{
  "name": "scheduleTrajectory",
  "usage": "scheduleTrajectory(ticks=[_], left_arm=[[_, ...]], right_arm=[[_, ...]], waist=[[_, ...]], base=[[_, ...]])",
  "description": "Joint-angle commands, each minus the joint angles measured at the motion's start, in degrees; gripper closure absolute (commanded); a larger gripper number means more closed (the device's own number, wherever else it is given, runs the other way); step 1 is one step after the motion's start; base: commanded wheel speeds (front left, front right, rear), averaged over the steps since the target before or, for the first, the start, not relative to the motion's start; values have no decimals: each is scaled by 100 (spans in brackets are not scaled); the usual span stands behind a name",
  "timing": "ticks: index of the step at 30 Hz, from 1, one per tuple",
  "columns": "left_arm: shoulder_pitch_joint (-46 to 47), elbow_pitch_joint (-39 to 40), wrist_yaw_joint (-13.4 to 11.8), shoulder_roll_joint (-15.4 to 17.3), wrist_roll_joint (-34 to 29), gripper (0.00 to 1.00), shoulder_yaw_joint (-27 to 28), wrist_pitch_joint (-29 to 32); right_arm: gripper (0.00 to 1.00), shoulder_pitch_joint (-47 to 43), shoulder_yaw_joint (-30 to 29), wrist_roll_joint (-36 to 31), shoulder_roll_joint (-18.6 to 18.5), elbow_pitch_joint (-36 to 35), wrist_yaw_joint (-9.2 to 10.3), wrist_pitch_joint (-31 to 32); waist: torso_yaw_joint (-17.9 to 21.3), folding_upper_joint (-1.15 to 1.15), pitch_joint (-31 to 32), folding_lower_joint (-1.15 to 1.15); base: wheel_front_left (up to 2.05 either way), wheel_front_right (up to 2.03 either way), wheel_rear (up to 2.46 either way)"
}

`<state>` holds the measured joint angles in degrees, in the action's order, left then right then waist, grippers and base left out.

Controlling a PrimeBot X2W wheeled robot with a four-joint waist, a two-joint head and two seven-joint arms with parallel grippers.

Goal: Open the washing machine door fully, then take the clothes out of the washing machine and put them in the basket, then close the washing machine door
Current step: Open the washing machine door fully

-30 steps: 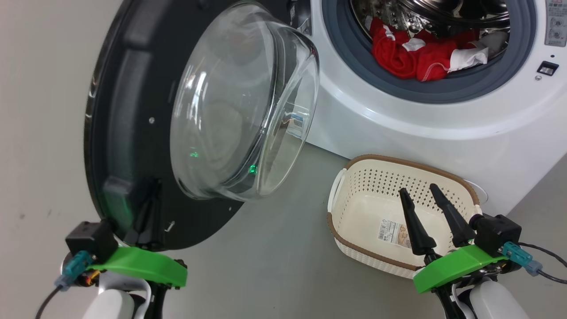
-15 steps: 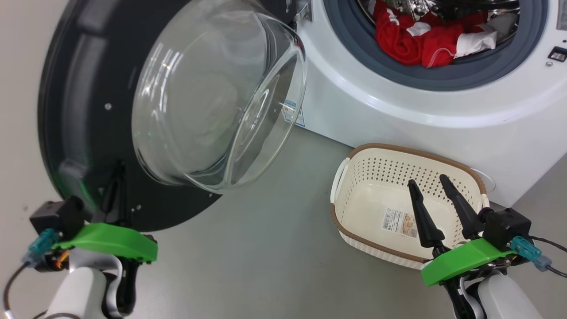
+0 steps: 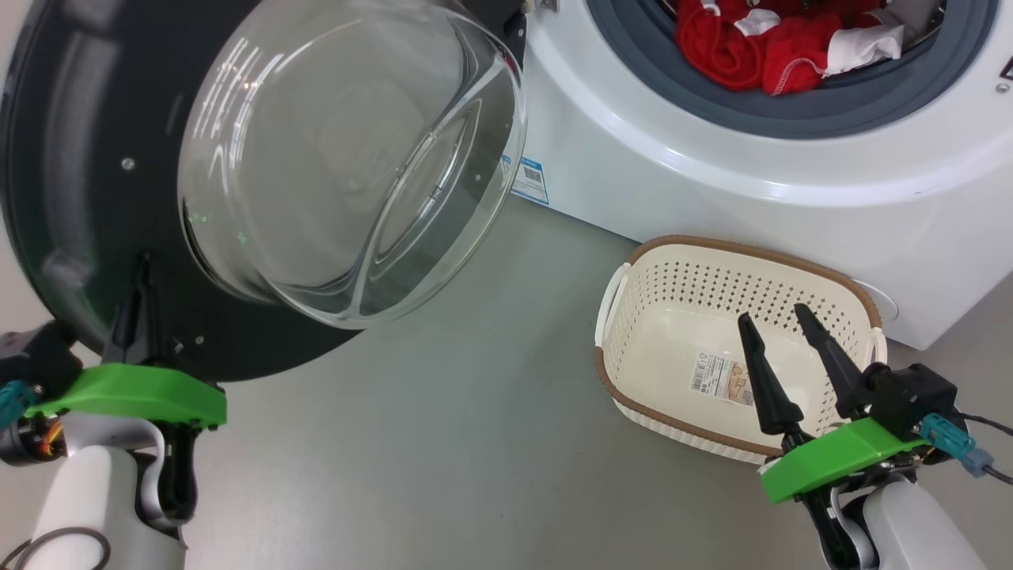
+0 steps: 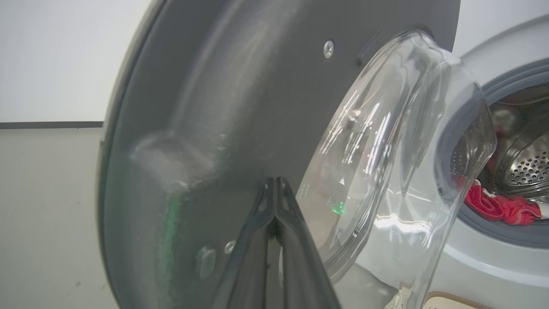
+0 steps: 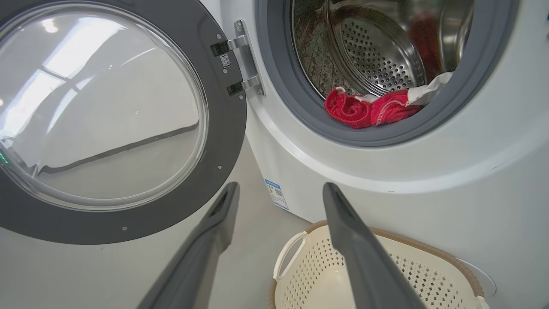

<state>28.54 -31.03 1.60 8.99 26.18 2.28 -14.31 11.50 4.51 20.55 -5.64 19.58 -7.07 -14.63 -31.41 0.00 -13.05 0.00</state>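
The washing machine door (image 3: 79,158) stands swung out to the left, its glass bowl facing me. My left gripper (image 3: 142,265) is shut, with its tips touching the door's (image 4: 214,86) black inner face to the left of the bowl. In its wrist view the left gripper (image 4: 274,182) has both fingers pressed together. The red and white clothes (image 3: 760,47) lie in the mouth of the white washing machine (image 3: 712,182). Over the empty basket (image 3: 752,253) my right gripper (image 3: 772,314) hangs open, holding nothing. From the right wrist, the right gripper (image 5: 281,185) points toward the clothes (image 5: 364,111) and the door (image 5: 227,128).
Grey floor (image 3: 475,412) spreads between the door and the basket. The basket sits right in front of the machine's lower front. A pale wall (image 4: 51,60) lies behind the door. The door hinge (image 5: 242,60) is on the machine's left side.
The door has swung further open to the left with my shut left gripper against it. The head view has shifted, and the right gripper stays open over the basket.
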Motion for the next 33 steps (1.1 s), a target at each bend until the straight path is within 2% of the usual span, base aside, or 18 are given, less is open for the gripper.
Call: scheduleTrajectory(ticks=[1, 17, 25, 26, 27, 28, 29, 30, 33], left_arm=[[252, 75, 3, 264, -68, 100, 329, -68], [529, -478, 324, 60, -823, 100, 1053, -69], [490, -284, 459, -85, -1076, 100, 1233, -69], [467, -212, 472, -106, -1125, 96, 1226, -69], [434, -142, 484, -117, -1193, 77, 1199, -69], [402, -65, 492, -132, -1251, 51, 1183, -69], [369, 31, 499, -148, -1302, 11, 1179, -69], [334, 125, 504, -169, -1344, 0, 1178, -69], [224, 407, 515, -227, -1474, 0, 1175, -69]], right_arm=[[0, 188, 150, -85, -22, -118, -42, -37], [0, 245, 271, -99, -99, -65, -42, -37], [0, 230, 240, -108, -23, -40, -42, -37], [0, 237, 235, -97, -13, -43, -42, -37], [0, 244, 225, -87, -5, -50, -42, -37], [0, 247, 213, -82, 8, -56, -42, -37], [0, 245, 198, -81, 24, -65, -42, -37], [0, 243, 180, -75, 38, -75, -42, -37], [0, 240, 137, -39, 77, -102, -42, -37]], waist=[[-1, 0, -22, 0], [89, 0, -112, 0], [74, 0, -29, 0], [78, 0, -8, 0], [84, 0, 5, 0], [95, 0, 28, 0], [109, 0, 51, 0], [122, 0, 68, 0], [185, 0, 143, 0]], base=[[0, 0, 0], [0, 0, 0], [0, 0, 0], [0, 0, 0], [0, 0, 0], [0, 0, 0], [0, 0, 0], [0, 0, 0], [0, 0, 0]])
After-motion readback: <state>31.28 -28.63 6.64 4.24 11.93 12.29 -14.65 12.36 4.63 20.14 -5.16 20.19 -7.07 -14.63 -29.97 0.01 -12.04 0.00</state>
